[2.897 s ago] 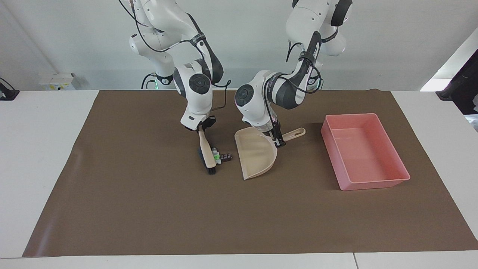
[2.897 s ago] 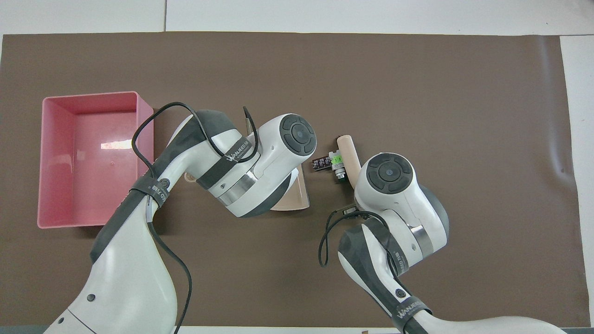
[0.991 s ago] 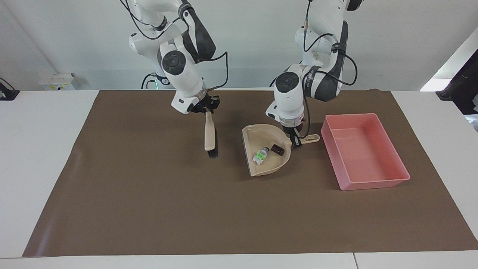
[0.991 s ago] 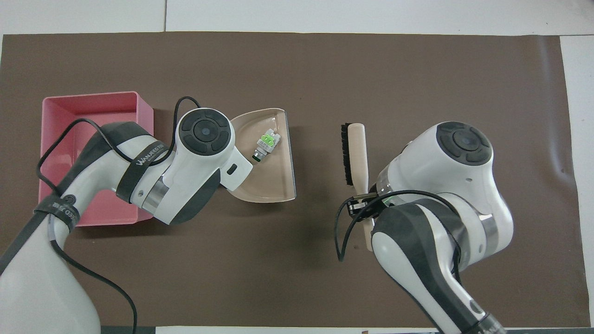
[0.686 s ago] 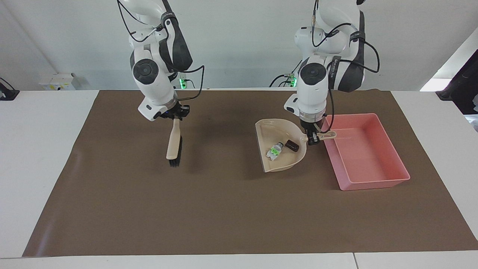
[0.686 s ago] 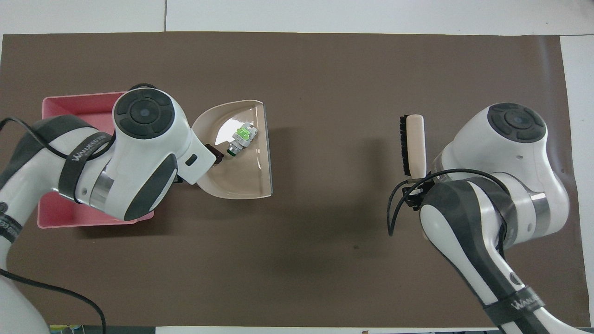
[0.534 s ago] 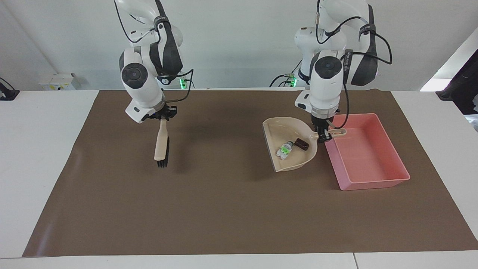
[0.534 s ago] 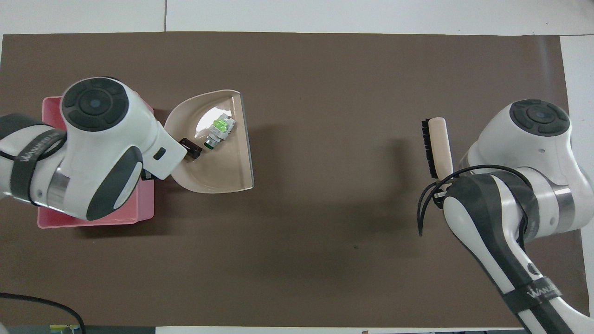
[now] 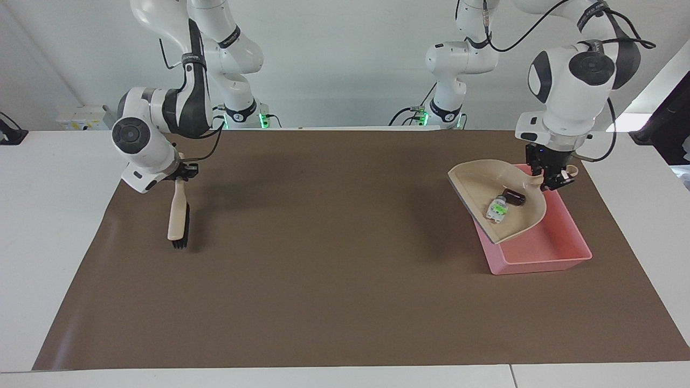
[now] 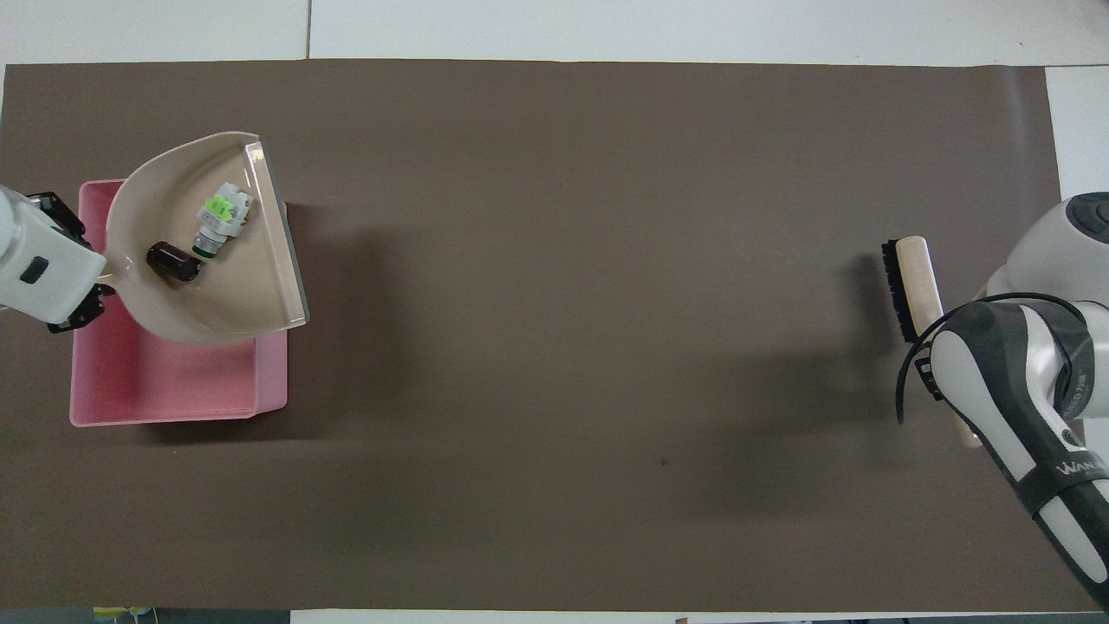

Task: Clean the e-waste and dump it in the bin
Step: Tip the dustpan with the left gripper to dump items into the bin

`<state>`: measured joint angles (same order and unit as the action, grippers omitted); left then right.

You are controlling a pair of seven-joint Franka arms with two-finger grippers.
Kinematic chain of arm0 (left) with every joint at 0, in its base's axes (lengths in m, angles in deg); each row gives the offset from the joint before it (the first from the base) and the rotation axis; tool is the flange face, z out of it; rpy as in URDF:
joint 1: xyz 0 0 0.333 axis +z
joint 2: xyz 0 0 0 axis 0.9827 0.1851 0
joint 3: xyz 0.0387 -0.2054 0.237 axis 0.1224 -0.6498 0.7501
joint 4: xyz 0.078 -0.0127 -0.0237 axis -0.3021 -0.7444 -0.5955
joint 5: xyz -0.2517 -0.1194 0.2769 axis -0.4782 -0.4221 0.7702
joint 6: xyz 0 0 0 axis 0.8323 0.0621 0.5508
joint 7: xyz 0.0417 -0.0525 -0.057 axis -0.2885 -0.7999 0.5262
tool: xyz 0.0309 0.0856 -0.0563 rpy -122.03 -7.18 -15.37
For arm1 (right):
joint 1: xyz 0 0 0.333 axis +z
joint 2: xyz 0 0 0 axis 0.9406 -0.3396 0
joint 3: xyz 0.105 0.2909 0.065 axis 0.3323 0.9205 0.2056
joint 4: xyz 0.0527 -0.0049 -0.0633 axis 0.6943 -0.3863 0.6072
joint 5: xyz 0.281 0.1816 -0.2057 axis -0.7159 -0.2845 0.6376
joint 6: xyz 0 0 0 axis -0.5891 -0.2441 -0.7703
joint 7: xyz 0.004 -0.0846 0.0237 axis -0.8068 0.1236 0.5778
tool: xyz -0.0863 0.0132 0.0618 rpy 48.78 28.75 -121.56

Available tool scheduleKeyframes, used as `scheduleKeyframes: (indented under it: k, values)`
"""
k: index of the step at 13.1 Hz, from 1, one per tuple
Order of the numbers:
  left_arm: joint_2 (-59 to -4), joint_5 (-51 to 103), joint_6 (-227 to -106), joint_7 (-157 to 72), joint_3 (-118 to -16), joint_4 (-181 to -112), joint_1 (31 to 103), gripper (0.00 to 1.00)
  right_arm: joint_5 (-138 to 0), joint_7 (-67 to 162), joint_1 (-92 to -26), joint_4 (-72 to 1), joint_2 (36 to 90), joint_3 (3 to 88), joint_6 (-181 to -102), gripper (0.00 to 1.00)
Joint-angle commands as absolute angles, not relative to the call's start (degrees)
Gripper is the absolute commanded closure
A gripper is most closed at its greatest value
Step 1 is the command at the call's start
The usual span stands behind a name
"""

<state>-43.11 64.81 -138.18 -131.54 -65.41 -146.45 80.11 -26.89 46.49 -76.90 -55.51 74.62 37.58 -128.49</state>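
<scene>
The dustpan (image 9: 498,202) was held in the air over the bin (image 9: 560,253), which lay on the brown mat (image 9: 323,269) toward the left arm's end of the table. The e-waste was carried inside the pan: the white-grey scrap with the green patch (image 9: 497,208) lay just beside the dark scrap (image 9: 513,197), the latter nearer the handle. The pan appeared to be kept close to level, judged to be so that the scraps were retained until the pan was over the tray; tipping had not yet been done.

The left gripper (image 9: 551,180) was clamped shut on the dustpan's handle, over the edge of the bin on the left in the overhead view.

The right gripper (image 9: 180,172) was closed on the handle of the brush (image 9: 178,218), which hung bristles-down over the mat toward the right arm's end of the table, well apart from the bin. This placement was judged to keep the brush clear of the dumping.
</scene>
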Motion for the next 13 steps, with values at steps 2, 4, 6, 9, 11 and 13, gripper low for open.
scheduleKeyframes:
  k: [2,4,6,9,11,13]
  values:
    - [-43.51,65.31,-140.05,-134.19,-65.73,-146.03,86.53,1.0,-29.62,46.53,-78.76,-58.11,75.58,38.44,-130.46,1.0]
    - [-43.07,74.59,-140.31,-134.1,-65.73,-145.85,86.8,1.0,-30.25,47.23,-78.76,-58.72,75.67,38.44,-130.64,1.0]
    - [-41.67,84.0,-140.48,-133.84,-65.73,-145.77,86.72,1.0,-30.34,47.23,-78.94,-58.98,75.76,38.44,-130.9,1.0]
    - [-40.96,97.73,-139.17,-133.58,-65.91,-146.29,84.7,1.0,-31.66,47.58,-79.82,-61.09,76.46,38.44,-133.01,1.0]
    - [-39.38,105.11,-135.93,-128.34,-65.91,-146.47,82.16,1.0,-31.66,47.49,-79.82,-61.1,76.46,38.44,-133.19,1.0]
    - [-39.2,111.51,-133.9,-126.37,-65.91,-148.13,79.52,1.0,-31.66,47.15,-79.73,-61.1,76.46,38.44,-133.1,0.8]
